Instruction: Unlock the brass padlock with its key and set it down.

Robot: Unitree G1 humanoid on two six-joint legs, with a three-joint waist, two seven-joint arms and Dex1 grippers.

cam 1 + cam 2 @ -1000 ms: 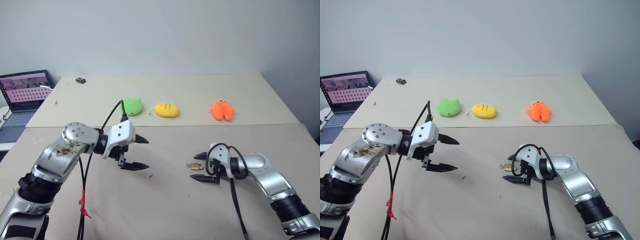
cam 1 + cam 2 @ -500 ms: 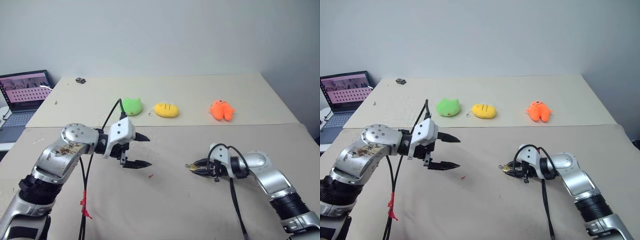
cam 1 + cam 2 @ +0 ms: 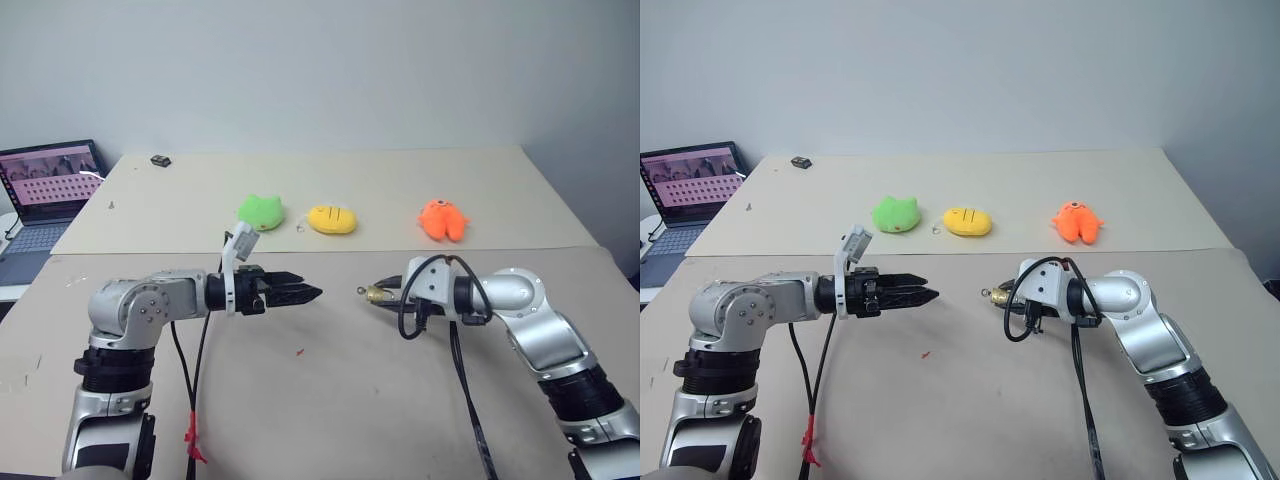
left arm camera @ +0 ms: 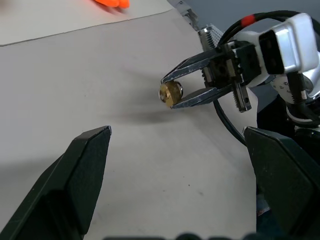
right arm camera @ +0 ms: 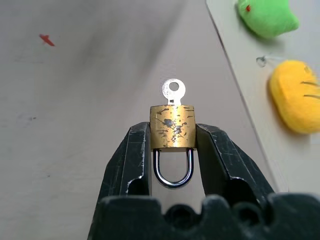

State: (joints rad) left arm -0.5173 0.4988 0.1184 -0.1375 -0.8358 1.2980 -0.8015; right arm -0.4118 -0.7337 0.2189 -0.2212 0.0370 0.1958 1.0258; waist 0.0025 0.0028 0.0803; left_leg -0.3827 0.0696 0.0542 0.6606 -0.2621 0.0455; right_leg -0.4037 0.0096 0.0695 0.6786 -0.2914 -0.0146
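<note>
Beige tabletop (image 3: 330, 400) runs out ahead of me to a pale wall, with one open laptop (image 3: 48, 190) off its far left corner and one small dark object (image 3: 160, 160) near the back edge. I count three plush toys in a row across the far half — one green (image 3: 261, 211), one yellow (image 3: 333, 219), one orange (image 3: 443, 221) — and a thin wire ring (image 5: 263, 60) lies between the green and the yellow. One tiny red scrap (image 3: 300, 352) sits on the near half.

My right gripper (image 5: 172, 145) is clamped on the one brass padlock (image 5: 172, 126), a finger pressed to each side of its body, held up off the table between my two arms. Its silver shackle (image 5: 172, 170) points back into the gripper, and the one key (image 5: 173, 91) sticks out of the lock's far end, its round bow facing away — toward my other arm.

My left gripper (image 3: 305, 293) is level and aimed at the padlock, a short gap away, fingers (image 4: 75, 175) spread wide with nothing between them
</note>
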